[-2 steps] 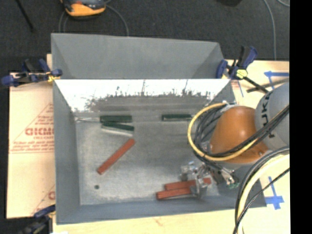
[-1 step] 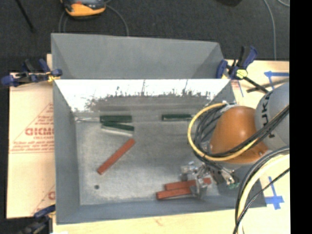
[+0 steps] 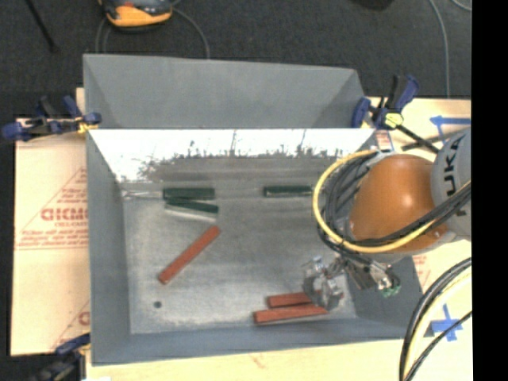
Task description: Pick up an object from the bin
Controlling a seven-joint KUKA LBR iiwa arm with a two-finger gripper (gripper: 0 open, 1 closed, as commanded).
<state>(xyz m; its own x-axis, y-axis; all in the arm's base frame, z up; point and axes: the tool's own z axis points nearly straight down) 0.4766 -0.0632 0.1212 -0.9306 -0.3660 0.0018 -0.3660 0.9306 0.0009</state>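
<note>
My gripper [image 3: 326,286] is low in the bin's near right corner, its fingertips right at the right ends of two reddish-brown bars. The shorter bar [image 3: 289,300] lies just behind the longer bar [image 3: 289,315], both flat along the front wall. Whether anything sits between the fingers cannot be made out.
A third reddish-brown bar [image 3: 189,255] lies diagonally at the left centre. Two dark green bars [image 3: 190,198] rest stacked near the back left, and another green bar [image 3: 287,190] lies at the back centre. A small dark speck [image 3: 157,305] sits front left. The arm's orange cover and cables hang over the right side.
</note>
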